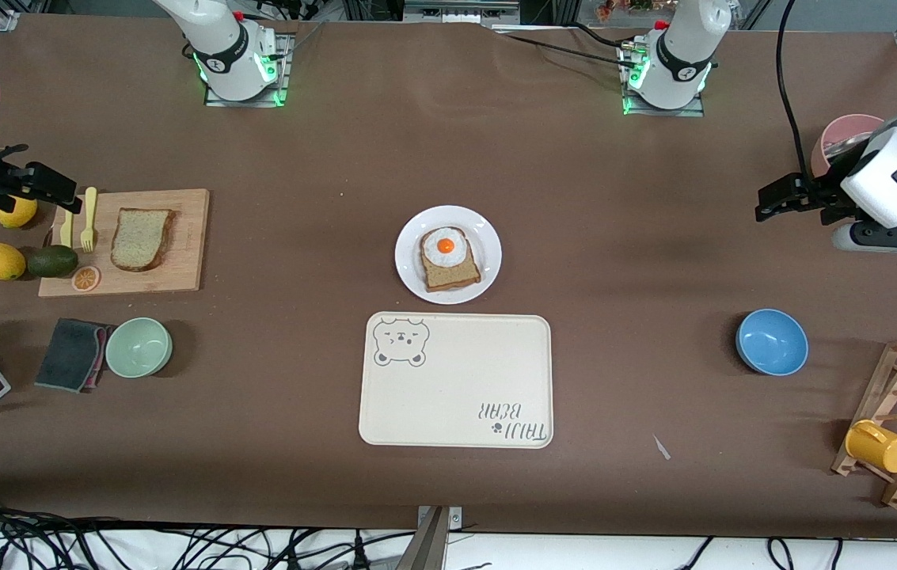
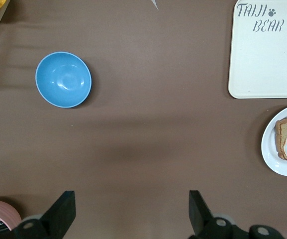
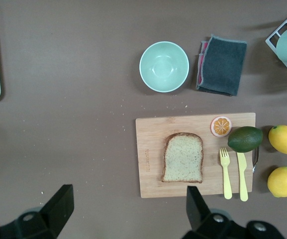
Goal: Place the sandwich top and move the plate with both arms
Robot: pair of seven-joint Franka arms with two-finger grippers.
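The plain bread slice [image 1: 142,238] lies on the cutting board [image 1: 187,237] at nine o'clock from the white plate [image 1: 488,237], ready for pickup. The right tool [image 1: 28,186] hangs open over the lemons; the left tool [image 1: 784,198] waits open near the pink cup, clear of the plate.

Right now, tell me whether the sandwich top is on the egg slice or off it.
Off. The sandwich top lies flat on the wooden cutting board, apart from the plate, where the egg-topped slice sits uncovered.
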